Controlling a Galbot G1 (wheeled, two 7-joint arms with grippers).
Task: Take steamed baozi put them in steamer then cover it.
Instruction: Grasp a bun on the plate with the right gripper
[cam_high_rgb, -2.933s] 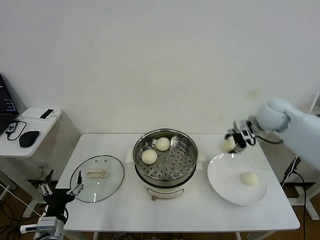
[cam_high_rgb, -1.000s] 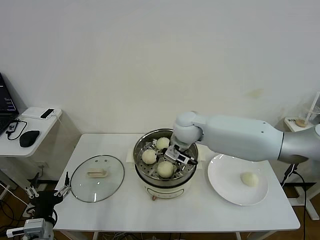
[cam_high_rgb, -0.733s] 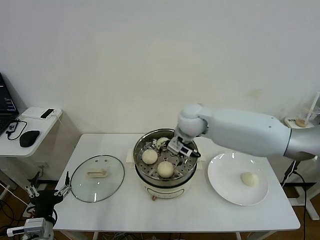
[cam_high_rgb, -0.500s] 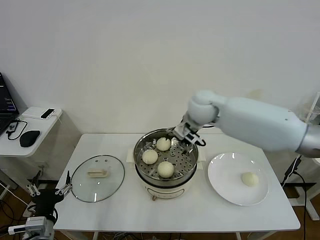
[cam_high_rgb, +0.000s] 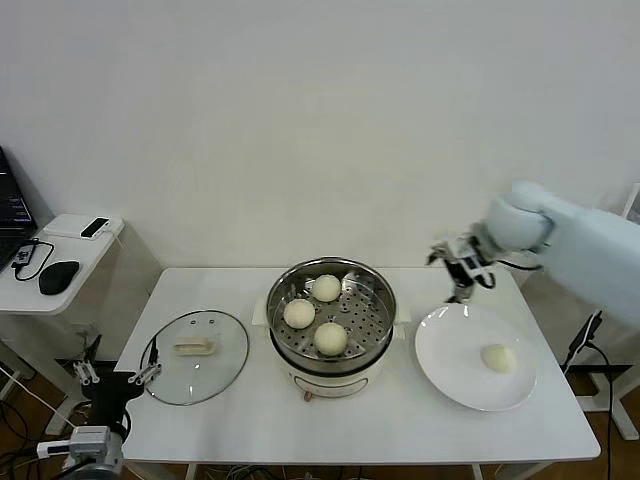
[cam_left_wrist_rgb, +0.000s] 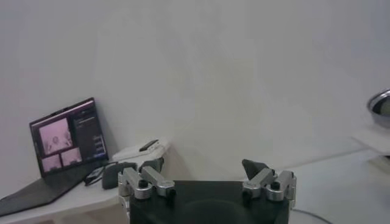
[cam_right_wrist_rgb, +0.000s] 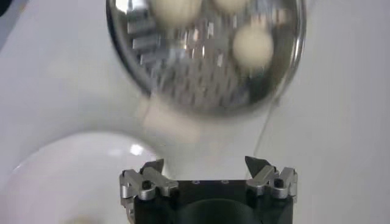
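Observation:
The steamer (cam_high_rgb: 384, 300) stands mid-table with three steamed baozi on its perforated tray: one at the back (cam_high_rgb: 326, 288), one at the left (cam_high_rgb: 299, 313), one at the front (cam_high_rgb: 331, 339). A fourth baozi (cam_high_rgb: 497, 357) lies on the white plate (cam_high_rgb: 450, 372). The glass cover (cam_high_rgb: 195, 343) rests flat on the table, left of the steamer. My right gripper (cam_high_rgb: 456, 273) hovers open and empty over the plate's far edge; its wrist view shows the steamer tray (cam_right_wrist_rgb: 201, 82), a baozi (cam_right_wrist_rgb: 253, 45) and my open right gripper (cam_right_wrist_rgb: 204, 167). My left gripper (cam_high_rgb: 118, 373) hangs open off the table's front-left corner.
A side desk at the far left holds a laptop (cam_left_wrist_rgb: 64, 137), a mouse (cam_high_rgb: 58, 277) and a phone (cam_high_rgb: 95, 227). In the left wrist view my left gripper (cam_left_wrist_rgb: 204, 176) faces the wall. The white wall stands close behind the table.
My right gripper left the third baozi in the steamer, rose out of the pot and swung right to the plate's far edge. The left arm barely shifted.

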